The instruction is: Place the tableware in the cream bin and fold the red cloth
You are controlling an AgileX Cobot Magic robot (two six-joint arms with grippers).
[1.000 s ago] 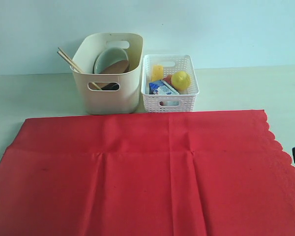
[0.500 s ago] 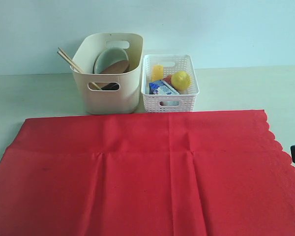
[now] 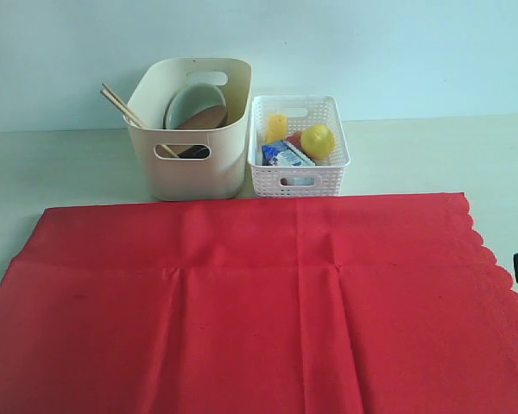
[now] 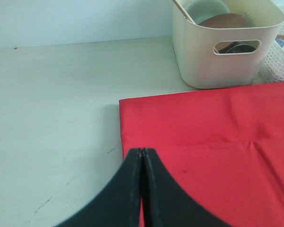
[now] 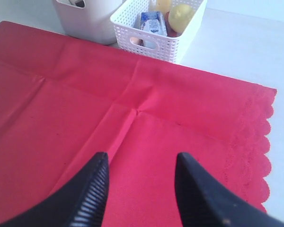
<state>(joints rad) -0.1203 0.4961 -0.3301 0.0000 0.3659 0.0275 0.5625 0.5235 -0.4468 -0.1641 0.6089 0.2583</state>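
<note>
Left claw [image 4: 142, 151] closed, right claw [image 5: 142, 160] agape, both over red cloth [image 3: 242, 293].

Exterior camera faces the cream bin [image 3: 190, 172] frontally; both wrist cameras overlook the red cloth [image 5: 61, 94] closely.

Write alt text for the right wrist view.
The right claw hangs open over a spread red cloth with a scalloped edge. Beyond it stand a white lattice basket holding a lemon and a carton, and part of the cream bin.
</note>
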